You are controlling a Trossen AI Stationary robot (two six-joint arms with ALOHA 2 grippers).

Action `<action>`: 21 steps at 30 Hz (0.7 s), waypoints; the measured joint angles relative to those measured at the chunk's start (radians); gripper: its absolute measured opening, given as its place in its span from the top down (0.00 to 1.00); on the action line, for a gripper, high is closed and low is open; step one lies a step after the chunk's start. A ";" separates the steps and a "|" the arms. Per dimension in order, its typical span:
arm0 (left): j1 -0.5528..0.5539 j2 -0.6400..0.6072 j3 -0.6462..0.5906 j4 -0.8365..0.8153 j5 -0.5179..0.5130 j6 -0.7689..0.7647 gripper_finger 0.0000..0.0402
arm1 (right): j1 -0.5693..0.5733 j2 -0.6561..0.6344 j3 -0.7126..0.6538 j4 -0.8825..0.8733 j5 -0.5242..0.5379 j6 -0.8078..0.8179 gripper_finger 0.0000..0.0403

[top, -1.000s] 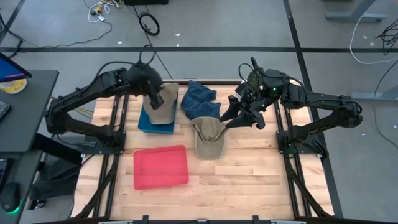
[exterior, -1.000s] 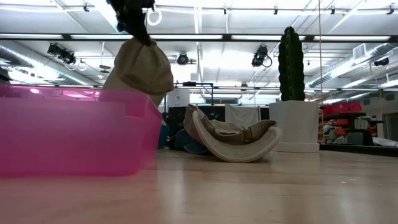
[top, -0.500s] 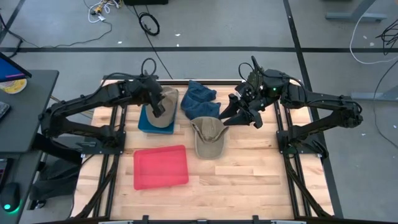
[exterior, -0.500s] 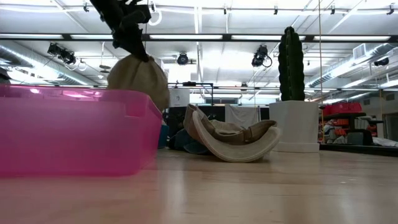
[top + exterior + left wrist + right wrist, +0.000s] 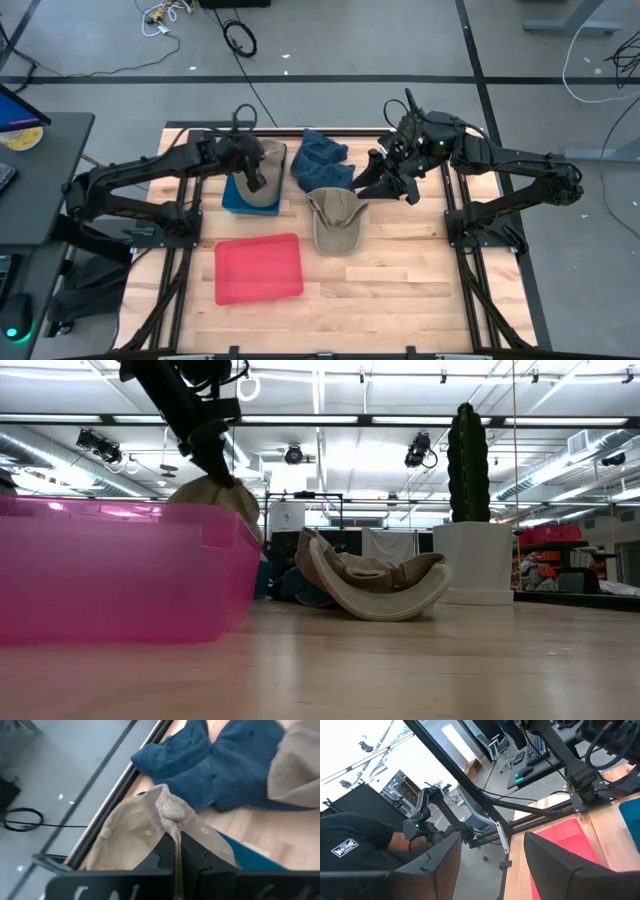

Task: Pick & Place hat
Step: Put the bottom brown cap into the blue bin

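Note:
A tan hat (image 5: 265,163) sits bunched over a blue tray (image 5: 236,198) at the table's far left, with my left gripper (image 5: 253,181) shut on it. In the low view this hat (image 5: 215,495) shows under the gripper (image 5: 218,468), its lower part hidden behind the pink tray (image 5: 120,575). A second tan hat (image 5: 335,220) lies at mid-table on its crown, opening up. A blue hat (image 5: 320,158) lies crumpled behind it. My right gripper (image 5: 370,185) hovers open above the table, right of the blue hat. My left gripper pinches a bunched fold of the tan hat's crown (image 5: 171,815) between its two fingers. The fingers slant down from above and from the table's left. The hat spreads below them over the blue tray (image 5: 250,856); whether it rests on the tray I cannot tell.
A red tray (image 5: 258,268) stands at the near left. A white pot with a tall cactus (image 5: 470,530) stands at the table's far right. A person in a black shirt (image 5: 350,850) sits off the table's near side. Bare wood lies at the near right.
My left gripper has gone down with the tan hat toward the blue tray, staying shut. The hat hung clear and high before; now it sits low over the tray, more bunched up.

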 joint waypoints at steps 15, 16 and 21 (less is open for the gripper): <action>0.086 0.000 -0.135 0.215 0.009 0.188 0.98 | 0.000 0.000 0.000 0.000 0.000 -0.001 0.45; 0.091 0.000 -0.145 0.214 0.007 0.188 0.98 | 0.000 0.000 0.000 0.000 0.000 -0.001 0.45; 0.111 0.000 -0.182 0.215 -0.013 0.171 0.98 | 0.000 0.000 0.000 0.000 -0.001 -0.003 0.45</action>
